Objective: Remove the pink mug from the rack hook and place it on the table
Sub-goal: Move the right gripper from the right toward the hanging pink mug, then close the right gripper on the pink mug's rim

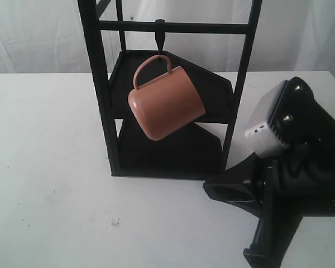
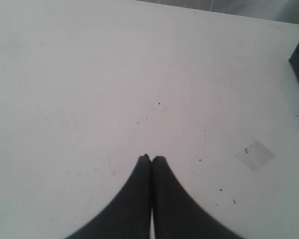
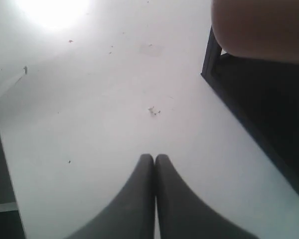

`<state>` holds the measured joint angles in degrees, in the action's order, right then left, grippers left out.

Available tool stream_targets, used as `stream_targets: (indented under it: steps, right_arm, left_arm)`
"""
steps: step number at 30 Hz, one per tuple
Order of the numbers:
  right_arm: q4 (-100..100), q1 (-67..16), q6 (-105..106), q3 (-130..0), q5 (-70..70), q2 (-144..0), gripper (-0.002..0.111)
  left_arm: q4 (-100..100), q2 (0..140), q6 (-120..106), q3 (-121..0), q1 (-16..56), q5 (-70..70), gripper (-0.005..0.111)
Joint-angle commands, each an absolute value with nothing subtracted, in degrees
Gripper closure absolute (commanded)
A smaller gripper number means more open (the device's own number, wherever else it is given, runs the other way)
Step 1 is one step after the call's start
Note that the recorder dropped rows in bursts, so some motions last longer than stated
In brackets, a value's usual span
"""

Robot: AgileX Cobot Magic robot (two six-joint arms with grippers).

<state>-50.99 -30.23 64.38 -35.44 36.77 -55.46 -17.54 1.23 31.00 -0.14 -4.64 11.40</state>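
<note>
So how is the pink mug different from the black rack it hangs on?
The pink mug is salmon-pink and round; the rack is black, with straight bars and angular shelves. The mug is small; the rack is far taller, running past the picture's top. The mug hangs tilted from the rack hook, off the table; the rack stands upright on it.

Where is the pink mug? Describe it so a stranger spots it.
Find the tall black rack on the white table. From its crossbar a small hook points down, and the pink mug hangs tilted there by its loop handle. It is the only coloured thing among black shelves.
</note>
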Motion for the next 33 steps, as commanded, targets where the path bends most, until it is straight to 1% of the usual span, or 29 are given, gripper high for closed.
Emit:
stream_targets:
  steps: [1, 4, 6, 8, 11, 15, 17, 19, 28, 31, 33]
  right_arm:
    - [-50.6, -30.3, 63.1, -35.3, 36.8, -55.6, 0.108]
    - [-52.4, -30.3, 65.5, -35.6, 31.8, -55.6, 0.107]
    - [-52.7, -30.3, 68.7, -36.7, 29.8, -55.6, 0.102]
    - [-52.7, -30.3, 71.4, -37.9, 29.0, -55.6, 0.093]
    - [-52.7, -30.3, 74.7, -39.6, 28.4, -55.6, 0.076]
    - [-52.7, -30.3, 79.7, -40.1, 23.4, -55.6, 0.051]
    - [-52.7, -30.3, 79.7, -39.9, 20.4, -55.6, 0.044]
    - [-52.8, -30.3, 79.7, -39.9, 18.4, -55.7, 0.041]
    - [-53.2, -30.3, 79.8, -40.9, 12.0, -62.7, 0.041]
    - [-56.5, -30.3, 79.7, -42.5, 12.7, -64.4, 0.041]
    - [-60.0, -30.3, 79.7, -43.5, 15.7, -65.5, 0.041]
  left_arm:
    - [-17.6, 0.7, 31.0, 0.0, -4.3, 11.6, 0.107]
    - [-17.6, 0.7, 31.0, 0.0, -4.3, 11.6, 0.107]
    - [-17.6, 0.7, 31.0, 0.0, -4.3, 11.6, 0.107]
    - [-17.6, 0.7, 31.0, 0.0, -4.3, 11.6, 0.107]
    - [-17.6, 0.7, 31.0, 0.0, -4.3, 11.6, 0.107]
    - [-17.6, 0.7, 31.0, 0.0, -4.3, 11.6, 0.107]
    - [-17.6, 0.7, 31.0, 0.0, -4.3, 11.6, 0.107]
    - [-17.6, 0.7, 31.0, 0.0, -4.3, 11.6, 0.107]
    - [-17.6, 0.7, 31.0, 0.0, -4.3, 11.6, 0.107]
    - [-17.6, 0.7, 31.0, 0.0, -4.3, 11.6, 0.107]
    - [-17.6, 0.7, 31.0, 0.0, -4.3, 11.6, 0.107]
